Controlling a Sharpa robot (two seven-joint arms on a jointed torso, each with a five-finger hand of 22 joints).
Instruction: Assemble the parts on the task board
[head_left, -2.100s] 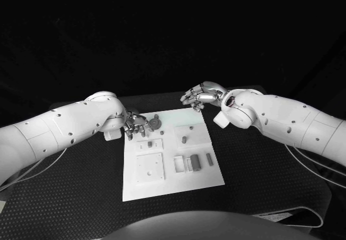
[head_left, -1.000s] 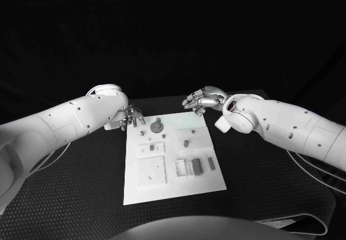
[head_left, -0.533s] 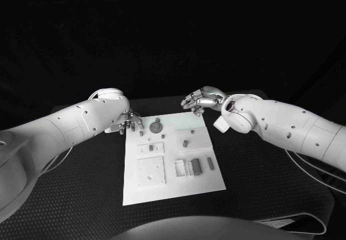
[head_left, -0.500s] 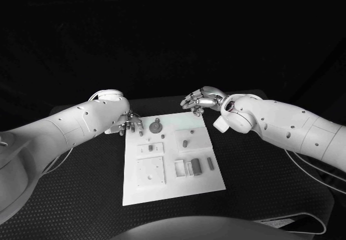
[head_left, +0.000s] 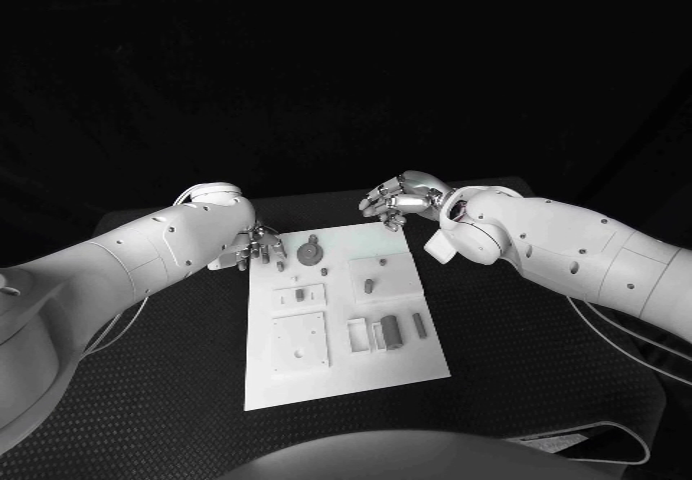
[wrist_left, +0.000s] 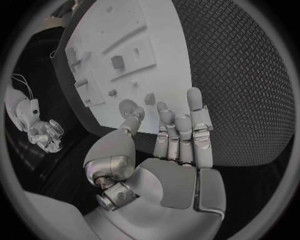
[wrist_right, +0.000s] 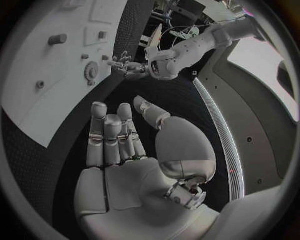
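Observation:
The white task board (head_left: 346, 375) lies lengthwise in the middle of the table. A round grey part (head_left: 309, 252) sits near its far left corner. Small grey parts stand further down: a peg (head_left: 368, 285), a small block (head_left: 300, 294) and an upright block (head_left: 389, 328). My left hand's fingers hover over the board's far left corner, close to the round part, partly bent and holding nothing (wrist_left: 178, 145). My right hand (head_left: 398, 200) hangs above the far right corner, also holding nothing (wrist_right: 122, 150). The right wrist view shows the board (wrist_right: 31, 100) and the round part (wrist_right: 92, 71).
Black textured mat (head_left: 548, 330) surrounds the board on all sides. My two white forearms slope in from either side, the right one (head_left: 562, 250) above the table's right part. Cables (head_left: 620, 330) trail under the right arm.
My left hand has come down lower at the board's far left corner, its fingertips still over the edge. The right hand has stayed where it was. No part has moved.

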